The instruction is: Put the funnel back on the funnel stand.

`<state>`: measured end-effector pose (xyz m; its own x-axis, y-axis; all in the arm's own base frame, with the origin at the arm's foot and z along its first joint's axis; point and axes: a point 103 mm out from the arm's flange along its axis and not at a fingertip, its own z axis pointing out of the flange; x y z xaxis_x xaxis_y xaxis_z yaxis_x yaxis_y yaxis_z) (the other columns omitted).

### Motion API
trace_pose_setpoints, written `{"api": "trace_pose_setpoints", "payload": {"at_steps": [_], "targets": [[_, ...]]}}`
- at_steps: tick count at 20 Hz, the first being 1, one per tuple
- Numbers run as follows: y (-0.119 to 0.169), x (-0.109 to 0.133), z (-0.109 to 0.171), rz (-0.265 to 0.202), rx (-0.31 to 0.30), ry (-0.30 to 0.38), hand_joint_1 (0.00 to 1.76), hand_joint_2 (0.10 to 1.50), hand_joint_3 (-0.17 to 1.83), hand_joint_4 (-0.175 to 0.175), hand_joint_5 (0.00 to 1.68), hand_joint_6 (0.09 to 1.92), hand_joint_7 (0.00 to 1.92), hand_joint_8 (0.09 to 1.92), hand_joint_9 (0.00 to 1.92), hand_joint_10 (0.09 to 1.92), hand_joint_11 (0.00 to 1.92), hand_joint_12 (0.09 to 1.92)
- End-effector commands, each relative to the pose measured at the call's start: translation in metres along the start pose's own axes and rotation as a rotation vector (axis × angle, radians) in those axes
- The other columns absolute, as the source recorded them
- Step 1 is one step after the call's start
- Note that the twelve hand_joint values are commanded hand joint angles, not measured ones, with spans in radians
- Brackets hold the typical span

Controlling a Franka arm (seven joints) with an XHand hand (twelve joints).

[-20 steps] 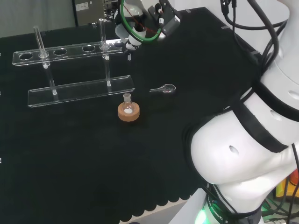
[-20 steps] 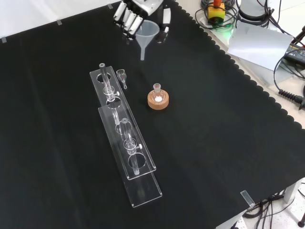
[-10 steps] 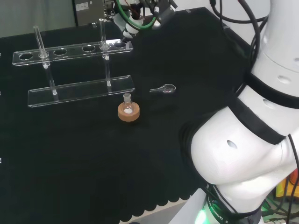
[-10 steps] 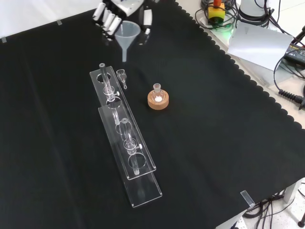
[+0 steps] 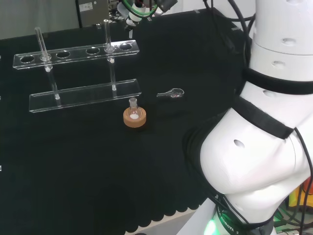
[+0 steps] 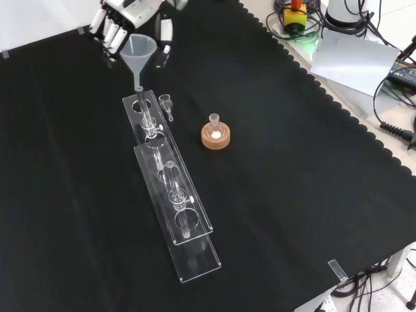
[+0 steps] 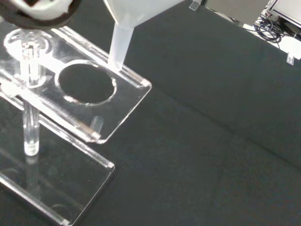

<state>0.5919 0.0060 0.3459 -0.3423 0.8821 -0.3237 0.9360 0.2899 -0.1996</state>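
A white plastic funnel (image 6: 138,53) hangs upright in my hand (image 6: 125,14), whose fingers and thumb are curled round its cone. In the front view its stem tip hovers just over the far end of the clear acrylic funnel stand (image 6: 197,218). The wrist view shows the funnel's stem (image 7: 120,44) at the outer edge of the stand's top plate (image 7: 129,96), beside the end hole (image 7: 86,84), not in it. A blurred part of the hand (image 7: 42,8) shows there. In the head view the hand (image 5: 136,9) is above the right end of the stand (image 5: 78,51).
A small round flask on a cork ring (image 6: 215,135) stands right of the stand in the front view. A small clear glass piece (image 6: 167,103) lies close to the stand's far end. The arm's white links (image 5: 264,147) stand at the head view's right.
The hand has carried the funnel to the left in the front view, from beside the stand's far end to above it. The flask and the stand have not moved.
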Motion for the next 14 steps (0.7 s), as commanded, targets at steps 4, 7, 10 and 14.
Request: {"api": "trace_pose_setpoints", "payload": {"at_steps": [4, 7, 10, 14], "targets": [[0.0306, -0.0073, 0.0161, -0.032, 0.031, -0.006, 0.8, 0.69, 0.53, -0.023, 0.55, 0.74, 0.74, 0.68, 1.05, 0.39, 0.59, 1.23], [0.0313, -0.0056, 0.0193, -0.034, 0.04, -0.005, 0.8, 0.69, 0.53, -0.024, 0.55, 0.74, 0.74, 0.68, 1.05, 0.39, 0.59, 1.23], [0.0301, -0.0039, 0.0219, -0.035, 0.044, -0.002, 0.79, 0.69, 0.53, -0.024, 0.55, 0.74, 0.74, 0.68, 1.04, 0.39, 0.59, 1.23], [0.0298, -0.0013, 0.0222, -0.036, 0.051, -0.006, 0.79, 0.69, 0.54, -0.024, 0.55, 0.74, 0.74, 0.68, 1.04, 0.39, 0.59, 1.23]]}}
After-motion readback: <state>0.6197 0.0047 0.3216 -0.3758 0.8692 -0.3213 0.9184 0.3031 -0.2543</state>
